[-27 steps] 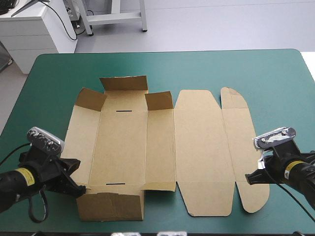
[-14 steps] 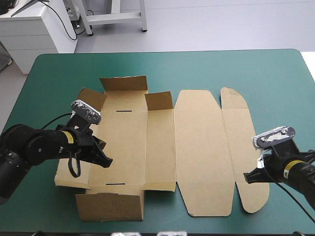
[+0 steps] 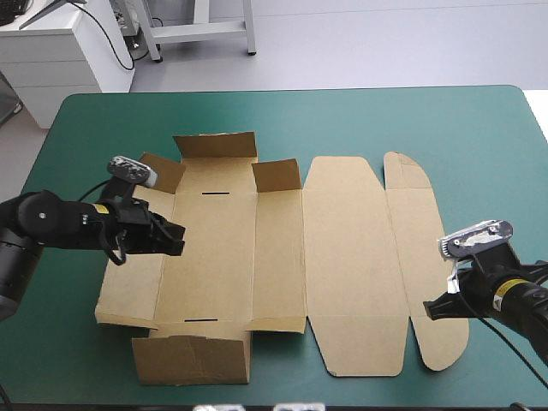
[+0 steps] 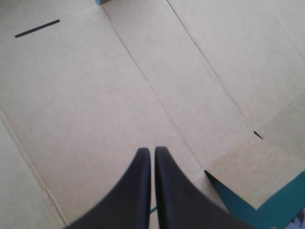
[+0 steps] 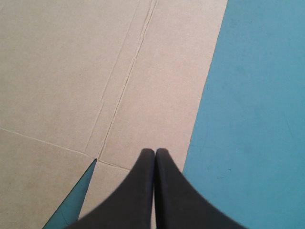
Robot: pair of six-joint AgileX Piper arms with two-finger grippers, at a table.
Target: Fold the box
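Note:
The brown box [image 3: 342, 257] lies opened out on the teal-green cover [image 3: 479, 137]. Its far wall [image 3: 216, 145] and two corner flaps stand up. A near flap [image 3: 193, 360] sits folded at the front left. My left gripper [image 3: 175, 236] is shut and hovers over the left side panel, pointing toward the base panel. In the left wrist view the left gripper [image 4: 152, 151] holds nothing, with board [image 4: 95, 95] and a slot [image 4: 37, 28] ahead. My right gripper [image 3: 431, 311] is shut at the near right edge of the rounded end flap. In the right wrist view the right gripper [image 5: 154, 152] sits over the board's edge [image 5: 71, 71].
Teal-green cover [image 5: 257, 119] shows as a wide band beyond the box's far side and to its right. The table's near edge runs close under the folded front flap. The table's left edge [image 3: 34, 171] is close behind the left arm.
My left arm has swung from the box's near left corner up over the left side panel, toward the far side. The right arm and the box's right half have not moved.

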